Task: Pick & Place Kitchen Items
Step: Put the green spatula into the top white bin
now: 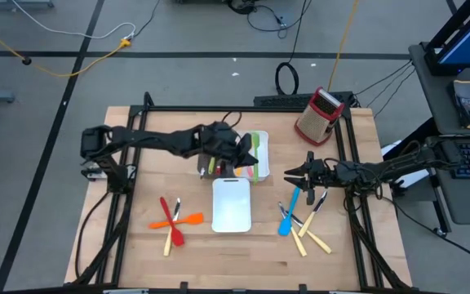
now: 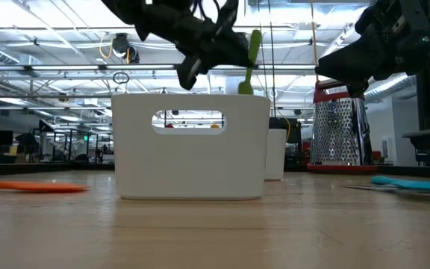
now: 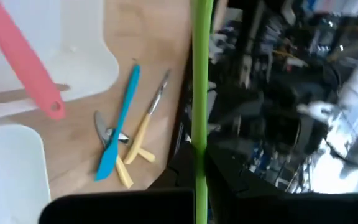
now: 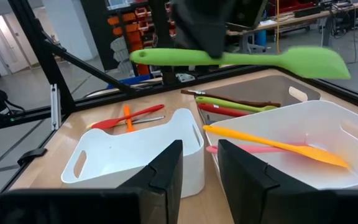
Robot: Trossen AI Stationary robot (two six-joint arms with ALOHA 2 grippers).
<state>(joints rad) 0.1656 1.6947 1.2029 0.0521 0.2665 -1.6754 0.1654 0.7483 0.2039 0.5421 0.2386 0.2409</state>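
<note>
My left gripper [image 1: 246, 153] is shut on a green spatula [image 4: 229, 59], held level above the trays in the middle of the table. Below it, the far white tray [image 4: 328, 174] holds an orange spatula [image 4: 272, 146] and a pink one [image 4: 247, 149]. A dark tray [image 4: 272, 87] beside it on the left holds brown, green and red utensils. The near white tray [image 1: 232, 204] holds nothing. My right gripper [image 1: 289, 175] stands open and level to the right of the trays, nothing between its fingers. Red and orange spatulas [image 1: 171, 220] lie on the table's left, a blue spatula [image 1: 288, 214] and cream-handled knives [image 1: 310, 237] on its right. My left gripper pinches the green spatula's handle [image 4: 225, 58] about midway between the hole end [image 4: 140, 56] and the blade [image 4: 312, 62]. The fingers come from above, slanting down, and lie across the handle. The spatula is lifted clear and lies roughly level above the trays.
A red-and-metal box grater [image 1: 318, 114] stands at the table's far right corner. A black frame runs along the table's edges. Bare wood shows along the near edge.
</note>
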